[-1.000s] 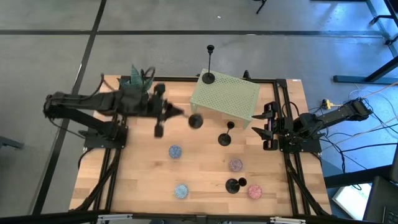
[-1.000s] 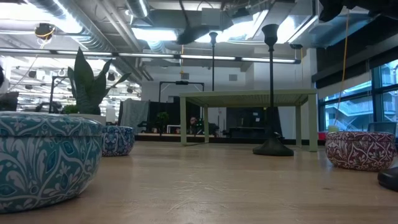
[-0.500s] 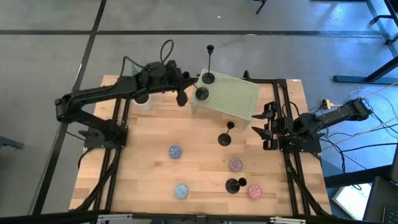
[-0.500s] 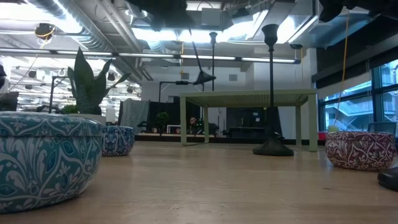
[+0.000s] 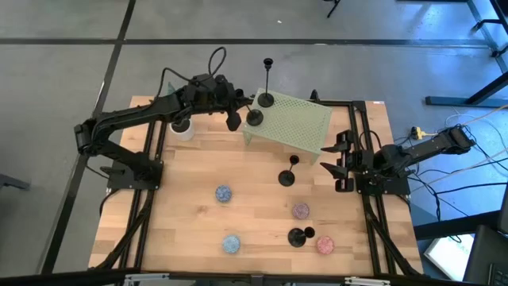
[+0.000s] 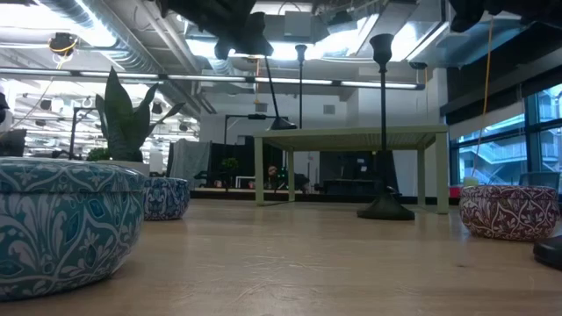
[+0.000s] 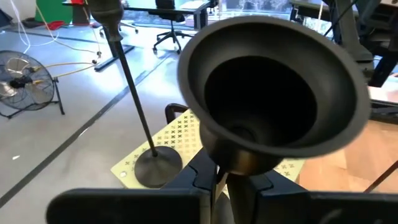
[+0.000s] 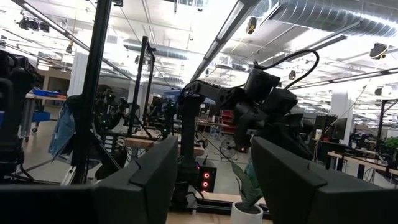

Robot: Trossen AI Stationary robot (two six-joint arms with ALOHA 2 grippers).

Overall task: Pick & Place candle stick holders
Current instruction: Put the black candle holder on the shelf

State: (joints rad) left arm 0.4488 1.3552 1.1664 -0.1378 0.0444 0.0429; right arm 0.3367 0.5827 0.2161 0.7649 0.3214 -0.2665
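My left gripper [image 5: 232, 119] is at the far side of the table, shut on a black candlestick [image 6: 270, 92]. The candlestick's round base [image 5: 254, 117] is at the left corner of the green perforated stand [image 5: 298, 127]. Its cup top [image 7: 273, 93] fills the left wrist view. A second candlestick [image 5: 266, 99] stands by its base on the stand's far left part and also shows in the left wrist view [image 7: 155, 167]. Two more stand on the table: one mid-table [image 5: 286, 176], one near the front [image 5: 298, 236]. My right gripper [image 5: 343, 163] is open and empty at the right side. My left gripper pinches the candlestick's thin stem [image 7: 239, 186] between its two fingers, just below the cup. The fingers come from above, slanting down from the table's left. The stem hangs below the fingers, slightly tilted. Its base [image 6: 281, 125] is level with the stand's top; whether it touches, I cannot tell.
A white pot with a plant [image 5: 182, 127] stands at the far left. Patterned tins sit on the table: blue [image 5: 223, 192], purple [image 5: 300, 210], blue [image 5: 231, 243] and red [image 5: 325, 245]. In the low view a large blue tin [image 6: 66, 224] fills the near left.
My left gripper has carried the candlestick from the table's left middle toward the far edge and right, up to the green stand. In the last half second it has gone down, bringing the base level with the stand's top.
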